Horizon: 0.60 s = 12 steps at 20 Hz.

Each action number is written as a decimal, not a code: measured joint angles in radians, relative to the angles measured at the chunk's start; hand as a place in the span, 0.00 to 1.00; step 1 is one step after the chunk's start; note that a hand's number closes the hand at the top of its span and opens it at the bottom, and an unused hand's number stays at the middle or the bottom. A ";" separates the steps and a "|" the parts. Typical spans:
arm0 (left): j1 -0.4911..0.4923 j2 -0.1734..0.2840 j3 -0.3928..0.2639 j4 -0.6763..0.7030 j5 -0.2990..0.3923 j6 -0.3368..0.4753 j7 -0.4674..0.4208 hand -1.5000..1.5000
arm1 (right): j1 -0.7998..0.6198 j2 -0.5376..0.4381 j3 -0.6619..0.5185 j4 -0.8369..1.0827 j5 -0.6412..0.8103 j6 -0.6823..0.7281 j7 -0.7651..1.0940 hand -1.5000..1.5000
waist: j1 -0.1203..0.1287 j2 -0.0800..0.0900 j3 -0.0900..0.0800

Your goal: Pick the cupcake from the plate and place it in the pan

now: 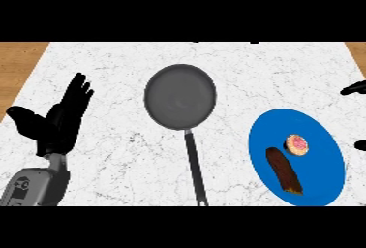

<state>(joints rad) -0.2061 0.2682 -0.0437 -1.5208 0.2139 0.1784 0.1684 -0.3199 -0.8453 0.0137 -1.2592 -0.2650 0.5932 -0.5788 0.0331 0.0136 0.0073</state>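
The surface [107,160] is white marble with grey veins, and a strip of wood shows past its far left and far right corners.

A blue plate [322,145] lies near the right edge, towards the near side. The cupcake [297,144], small and round with pink icing, sits on the plate a little above its middle. Just beside it, towards the near rim, lies a long dark brown piece of food [283,170], apart from the cupcake.

The pan [180,97] is dark grey and round. It rests at the middle of the surface, with its thin handle running back to the near edge. Nothing lies in it. The pan and the plate are apart, with bare marble between them.

The left robot hand [53,123] shows by the left edge, fingers straight and pointing up, thumb spread to the side, holding nothing. Of the right robot hand [355,88] only dark fingertips show at the right edge, above and beside the plate; whether it is released or clenched cannot be told.

No writing or brand can be read on anything.
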 measured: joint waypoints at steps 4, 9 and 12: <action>0.008 -0.003 -0.007 -0.019 0.008 -0.013 0.008 0.50 | -0.037 -0.076 0.017 0.047 0.135 -0.047 -0.116 0.00 | 0.016 0.002 0.000; -0.015 0.001 0.003 -0.011 0.014 -0.019 0.018 0.50 | -0.107 -0.131 0.109 0.067 0.291 -0.119 -0.201 0.00 | 0.024 0.003 -0.003; -0.002 -0.002 -0.002 -0.019 0.009 -0.022 0.015 0.50 | -0.158 -0.158 0.178 0.069 0.396 -0.164 -0.229 0.00 | 0.025 0.000 -0.004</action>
<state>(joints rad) -0.2082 0.2666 -0.0454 -1.5402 0.2234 0.1567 0.1836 -0.4774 -1.0035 0.1915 -1.1900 0.1310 0.4293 -0.8074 0.0582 0.0140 0.0029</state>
